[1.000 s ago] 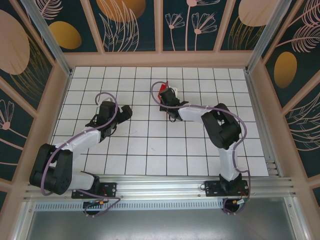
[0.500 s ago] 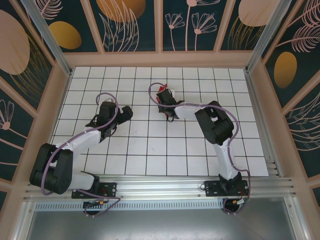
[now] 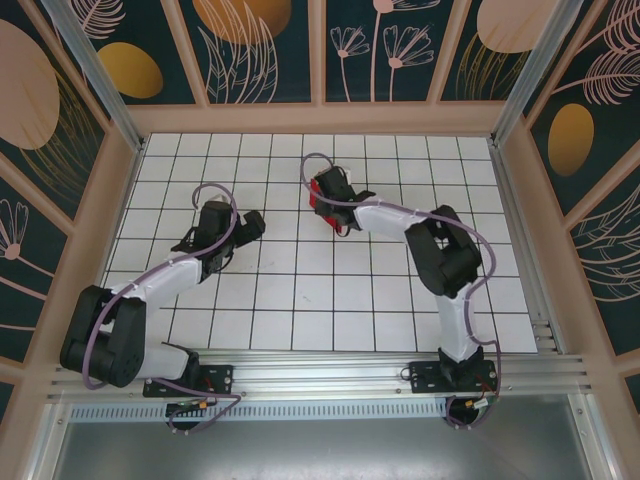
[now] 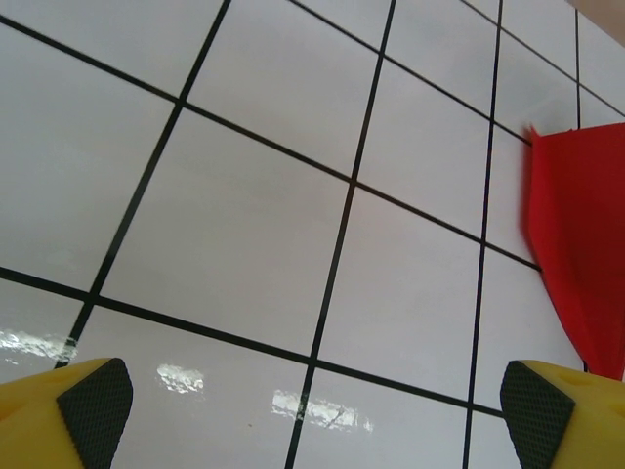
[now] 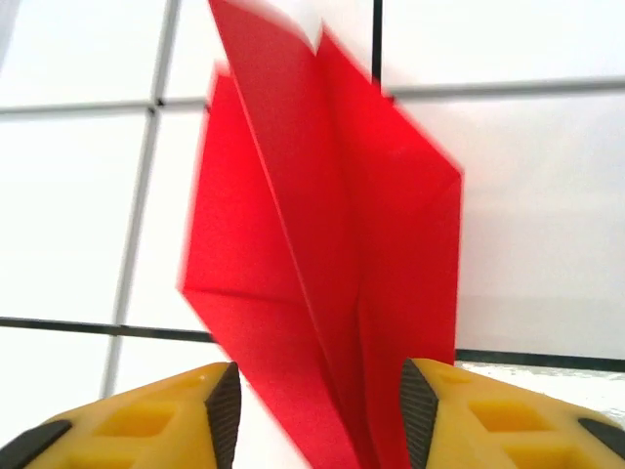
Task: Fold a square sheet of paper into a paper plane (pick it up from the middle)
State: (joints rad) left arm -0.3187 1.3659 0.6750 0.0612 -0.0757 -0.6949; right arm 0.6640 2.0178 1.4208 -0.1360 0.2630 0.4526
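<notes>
The red paper plane (image 3: 318, 191), a creased pointed dart folded from the square sheet, lies on the white grid tiles at the back centre. My right gripper (image 3: 327, 198) is right over it. In the right wrist view the paper plane (image 5: 322, 244) runs between the yellow fingers (image 5: 459, 415), and the right gripper (image 5: 312, 420) is open with a gap beside the left pad. My left gripper (image 3: 220, 230) hovers open over bare tiles to the left. In the left wrist view the left gripper (image 4: 312, 410) is spread wide, with the paper plane (image 4: 581, 244) at the right edge.
The tiled floor (image 3: 300, 300) is walled by wooden frames and patterned panels (image 3: 260, 50) on three sides. An aluminium rail (image 3: 330, 365) with both arm bases runs along the near edge. Purple cables loop over each arm.
The right gripper's jaws have parted from shut to open around the red paper, and its wrist has shifted slightly. The left arm has not moved.
</notes>
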